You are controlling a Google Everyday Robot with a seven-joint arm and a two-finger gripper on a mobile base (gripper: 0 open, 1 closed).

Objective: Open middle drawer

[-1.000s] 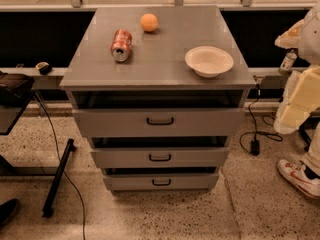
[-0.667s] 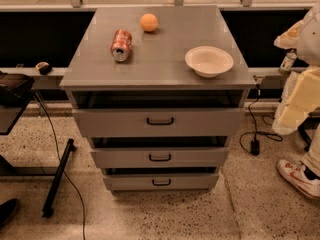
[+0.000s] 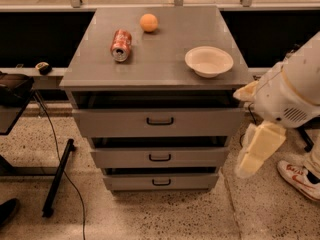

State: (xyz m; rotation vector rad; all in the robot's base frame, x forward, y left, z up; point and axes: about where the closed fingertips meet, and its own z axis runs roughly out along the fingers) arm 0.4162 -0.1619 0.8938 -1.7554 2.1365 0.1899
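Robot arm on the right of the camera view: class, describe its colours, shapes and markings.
The robot arm is a rounded white shell with a tan band and a slotted vent. Its gripper, hanging to the right of the grey metal drawer cabinet, is a pale cream, blocky piece. No lettering shows.

A cabinet (image 3: pixel 160 74) holds three stacked drawers, the middle drawer (image 3: pixel 160 157) between the others. On top: can (image 3: pixel 120 45) left, fruit (image 3: pixel 148 22) behind it, bowl (image 3: pixel 209 61) right. The gripper (image 3: pixel 252 156) hangs just right of the middle drawer.
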